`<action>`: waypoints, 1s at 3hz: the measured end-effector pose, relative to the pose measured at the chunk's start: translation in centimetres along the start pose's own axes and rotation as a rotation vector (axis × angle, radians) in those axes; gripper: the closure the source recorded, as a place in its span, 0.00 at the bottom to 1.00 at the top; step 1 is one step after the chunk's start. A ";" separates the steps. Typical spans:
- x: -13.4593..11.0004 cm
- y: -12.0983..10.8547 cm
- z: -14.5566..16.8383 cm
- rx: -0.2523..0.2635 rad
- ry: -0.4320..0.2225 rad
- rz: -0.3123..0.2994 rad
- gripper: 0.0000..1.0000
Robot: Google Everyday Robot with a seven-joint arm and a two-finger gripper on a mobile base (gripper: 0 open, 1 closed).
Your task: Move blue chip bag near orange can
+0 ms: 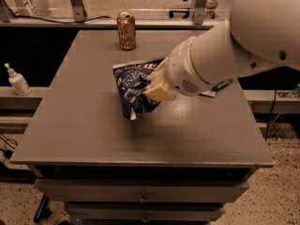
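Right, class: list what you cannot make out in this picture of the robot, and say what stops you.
1. Camera view: part of the blue chip bag, covered by the gripper shut on it.
2. Camera view: most of the green bag, behind the arm.
3. Camera view: the script on the orange can, too small to read.
4. Camera view: the arm's upper part, cut off by the top and right edges.

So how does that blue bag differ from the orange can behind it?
The blue chip bag is crumpled and dark; the orange can is smooth and upright. The blue chip bag looks wider than the orange can. The pincer, over mid-table, grips the bag; the can stands free near the far edge of the table. The bag carries pale lettering, the can dark.
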State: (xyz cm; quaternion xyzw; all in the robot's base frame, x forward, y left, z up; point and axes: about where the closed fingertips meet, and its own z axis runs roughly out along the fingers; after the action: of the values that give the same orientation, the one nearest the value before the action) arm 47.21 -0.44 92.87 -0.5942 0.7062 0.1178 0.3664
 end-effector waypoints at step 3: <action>4.4 -14.4 5.1 0.096 0.001 0.040 1.00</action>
State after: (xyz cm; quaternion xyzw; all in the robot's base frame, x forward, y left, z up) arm 62.33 -4.53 90.22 -0.5620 0.7230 0.0907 0.3915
